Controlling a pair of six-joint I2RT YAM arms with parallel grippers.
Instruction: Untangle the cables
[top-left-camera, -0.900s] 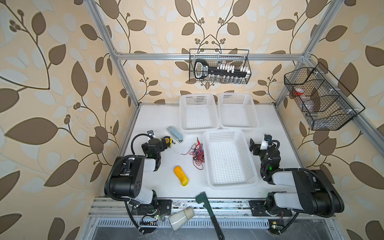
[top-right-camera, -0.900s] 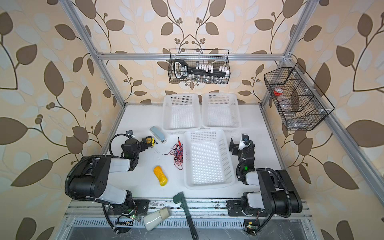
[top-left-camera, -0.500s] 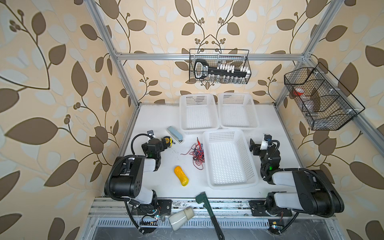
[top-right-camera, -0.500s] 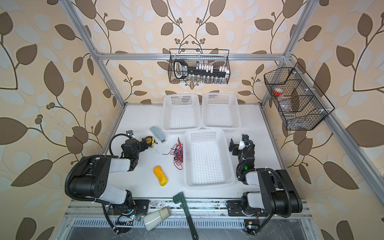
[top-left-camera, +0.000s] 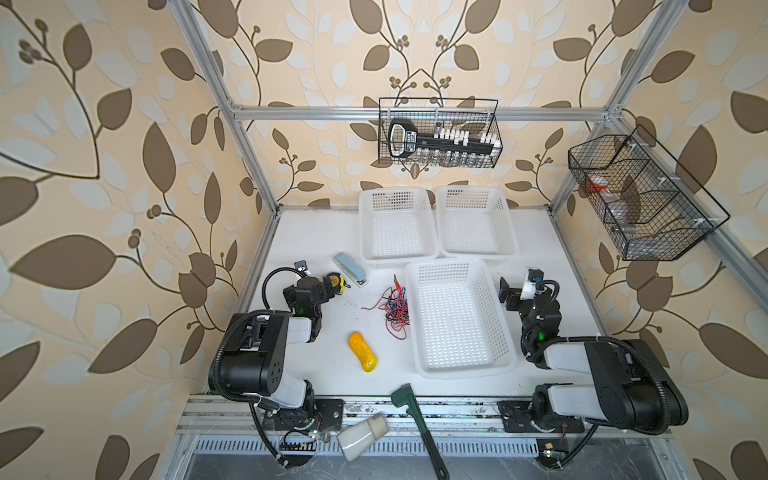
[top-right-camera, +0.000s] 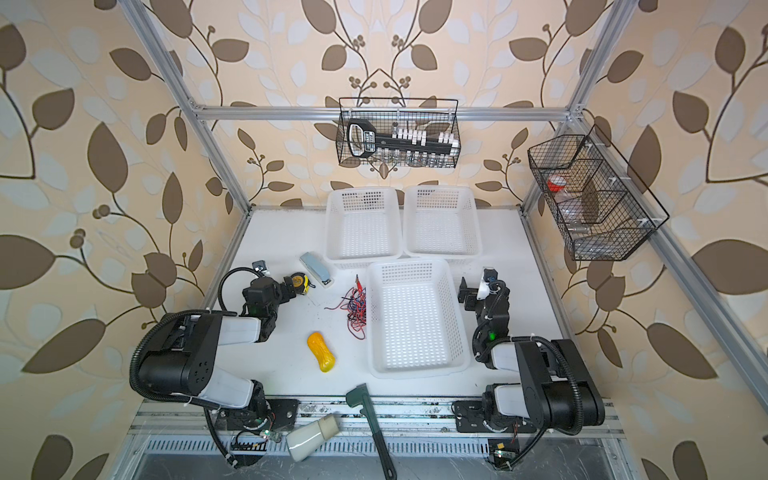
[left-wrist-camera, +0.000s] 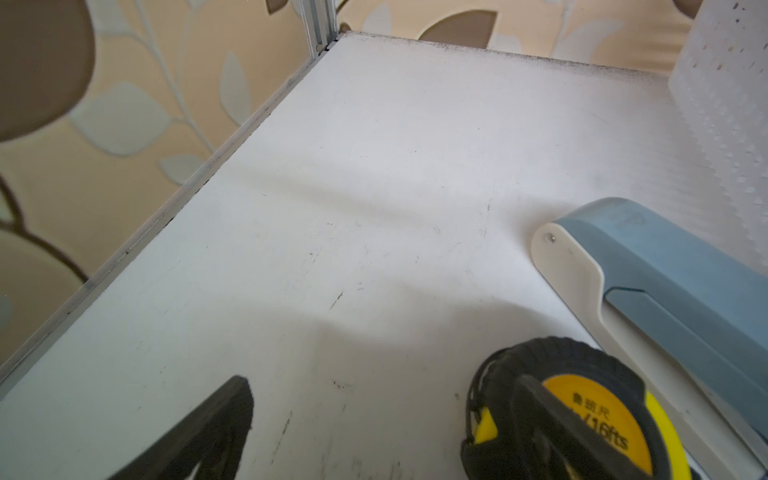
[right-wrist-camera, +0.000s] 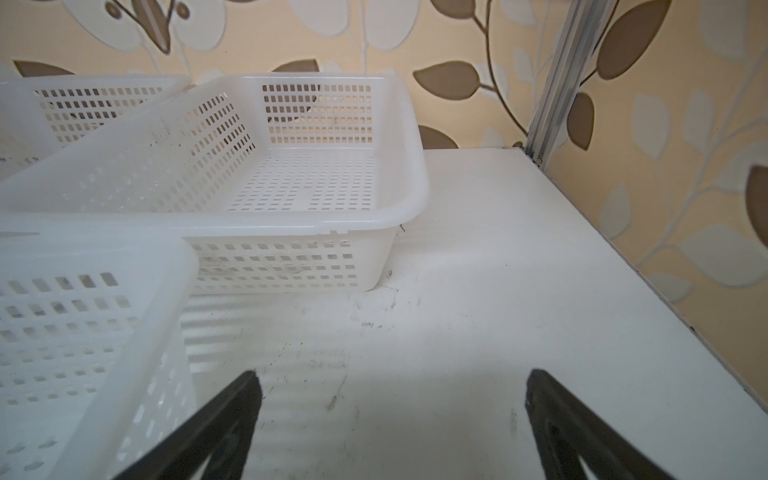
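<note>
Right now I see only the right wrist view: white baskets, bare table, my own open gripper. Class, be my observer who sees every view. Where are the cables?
Observer: The cables lie in one tangle on the table, beside the large basket, on its side away from your arm.
Operator: Is the other arm touching them?
Observer: No. The left gripper is open and well apart from them, with a tape measure at one finger.
Operator: Anything else near the tangle?
Observer: A yellow object lies closer to the front edge, clear of the wires.
</note>
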